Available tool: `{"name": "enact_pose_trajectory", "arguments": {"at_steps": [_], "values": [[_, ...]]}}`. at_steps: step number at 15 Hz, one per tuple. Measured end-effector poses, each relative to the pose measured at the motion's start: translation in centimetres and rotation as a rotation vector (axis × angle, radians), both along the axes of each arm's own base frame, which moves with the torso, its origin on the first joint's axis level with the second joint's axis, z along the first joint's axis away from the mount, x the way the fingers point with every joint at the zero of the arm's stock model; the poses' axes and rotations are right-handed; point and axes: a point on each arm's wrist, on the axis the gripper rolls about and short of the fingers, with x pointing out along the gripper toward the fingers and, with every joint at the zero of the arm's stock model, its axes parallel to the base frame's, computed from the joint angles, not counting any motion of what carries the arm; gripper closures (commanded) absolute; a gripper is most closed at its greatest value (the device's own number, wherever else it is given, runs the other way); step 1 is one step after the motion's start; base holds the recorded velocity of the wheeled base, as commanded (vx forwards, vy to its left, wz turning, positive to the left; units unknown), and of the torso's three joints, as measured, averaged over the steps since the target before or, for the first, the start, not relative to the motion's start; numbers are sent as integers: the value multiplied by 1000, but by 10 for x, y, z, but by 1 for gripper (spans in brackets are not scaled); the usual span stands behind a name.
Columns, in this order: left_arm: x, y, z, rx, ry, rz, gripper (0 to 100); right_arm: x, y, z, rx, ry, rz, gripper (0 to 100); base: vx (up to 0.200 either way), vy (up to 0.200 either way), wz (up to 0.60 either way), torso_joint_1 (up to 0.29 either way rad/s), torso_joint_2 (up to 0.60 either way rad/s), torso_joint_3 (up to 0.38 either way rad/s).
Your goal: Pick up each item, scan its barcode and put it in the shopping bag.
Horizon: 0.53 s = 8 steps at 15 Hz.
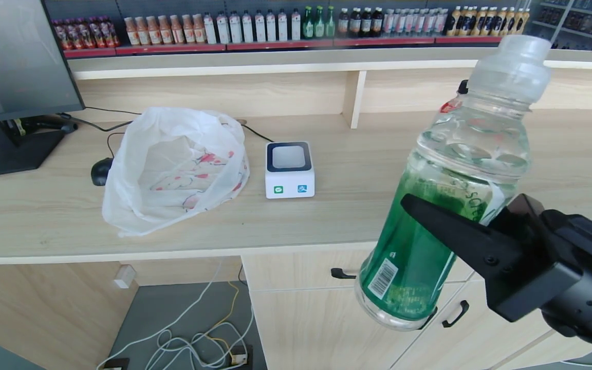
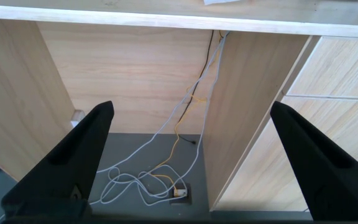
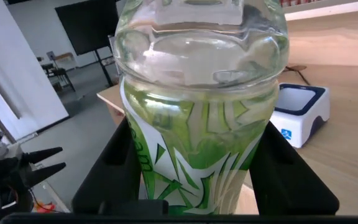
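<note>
A clear bottle (image 1: 460, 169) with a green label and a clear cap hangs tilted in the air at the right, above the counter's front edge. My right gripper (image 1: 419, 246) is shut on its lower body, with one black finger across the label. Its barcode (image 1: 382, 277) shows near the base. In the right wrist view the bottle (image 3: 197, 93) sits between the right gripper (image 3: 207, 174). The white scanner (image 1: 289, 169) stands mid-counter, and the open white shopping bag (image 1: 172, 169) lies to its left. My left gripper (image 2: 191, 168) is open and holds nothing, in front of the counter, facing the space below it.
A monitor (image 1: 13, 77) and a black mouse (image 1: 100, 172) stand at the counter's far left. Another bottle (image 1: 452, 103) with a red label is partly hidden behind the held one. Loose cables (image 2: 148, 186) lie on the floor under the counter. Drawer fronts (image 1: 301, 308) run below the counter edge.
</note>
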Motion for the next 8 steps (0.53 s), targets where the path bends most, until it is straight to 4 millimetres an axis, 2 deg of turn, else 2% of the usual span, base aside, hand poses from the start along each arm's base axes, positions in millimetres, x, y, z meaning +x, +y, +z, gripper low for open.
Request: {"name": "enact_pose_trajectory", "arguments": {"at_steps": [3,5,8], "values": [[0,0,0,0,0,0,0,16,-5,-19,-98,12,-123,100,0,0,0,0,0,0],[0,0,0,0,0,0,0,25,-3,-21,-136,-15,-167,100,0,0,0,0,0,0],[0,0,0,0,0,0,0,39,2,-19,-172,-63,-325,100,0,0,0,0,0,0]]}}
